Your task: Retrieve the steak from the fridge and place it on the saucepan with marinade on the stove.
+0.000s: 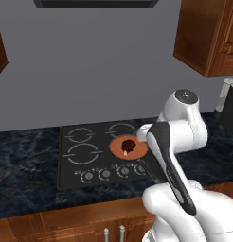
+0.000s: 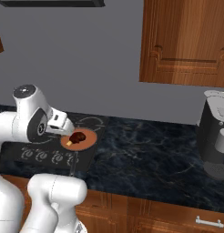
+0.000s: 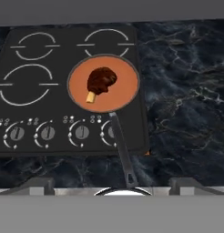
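Dark marbled countertop point(image 3: 186, 82) surrounds the stove point(image 3: 36, 113), and the saucepan with marinade point(image 3: 125, 93) is parked on its front right burner. The steak point(image 3: 101, 81), a dark brown lump with a tan nub, is already laid inside. Gripper fingers are spread wide, nothing held; looks basically done, only backing off is called for.

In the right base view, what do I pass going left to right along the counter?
Stove → saucepan with marinade, the steak lying in it → bare dark marble counter → coffee machine.
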Available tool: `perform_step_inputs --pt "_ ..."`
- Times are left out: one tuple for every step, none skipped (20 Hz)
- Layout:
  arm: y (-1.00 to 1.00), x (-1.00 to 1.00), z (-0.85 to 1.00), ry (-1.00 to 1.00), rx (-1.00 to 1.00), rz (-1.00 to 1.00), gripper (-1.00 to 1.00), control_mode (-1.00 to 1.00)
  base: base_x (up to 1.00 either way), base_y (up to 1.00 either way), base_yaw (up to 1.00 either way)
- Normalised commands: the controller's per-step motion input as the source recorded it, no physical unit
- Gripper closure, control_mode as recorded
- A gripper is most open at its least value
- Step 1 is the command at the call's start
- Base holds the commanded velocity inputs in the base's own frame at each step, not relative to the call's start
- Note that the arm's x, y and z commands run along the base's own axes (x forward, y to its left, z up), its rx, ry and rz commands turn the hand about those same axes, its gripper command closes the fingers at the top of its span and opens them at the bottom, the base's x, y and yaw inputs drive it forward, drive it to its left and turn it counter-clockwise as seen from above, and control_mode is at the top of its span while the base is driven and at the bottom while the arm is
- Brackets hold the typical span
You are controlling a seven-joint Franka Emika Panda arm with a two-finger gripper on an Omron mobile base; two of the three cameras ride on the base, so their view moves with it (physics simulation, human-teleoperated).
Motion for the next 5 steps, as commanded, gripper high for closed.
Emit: perform_step_inputs --pt "-0.02 -0.93 0.63 0.00 0.00 0.02 -1.00 -1.00 0.00 0.00 0.00" --pt "-0.04 -0.91 0.61 0.00 0.00 0.03 -1.00 -1.00 0.00 0.00 0.00" --pt "-0.10 -0.92 0.58 0.00 0.00 0.06 -1.00 -1.00 0.00 0.00 0.00" --pt "-0.09 -0.80 0.60 0.00 0.00 0.06 -1.00 -1.00 0.00 0.00 0.00" --pt "-0.06 -0.76 0.65 0.00 0.00 0.05 -1.00 -1.00 0.00 0.00 0.00"
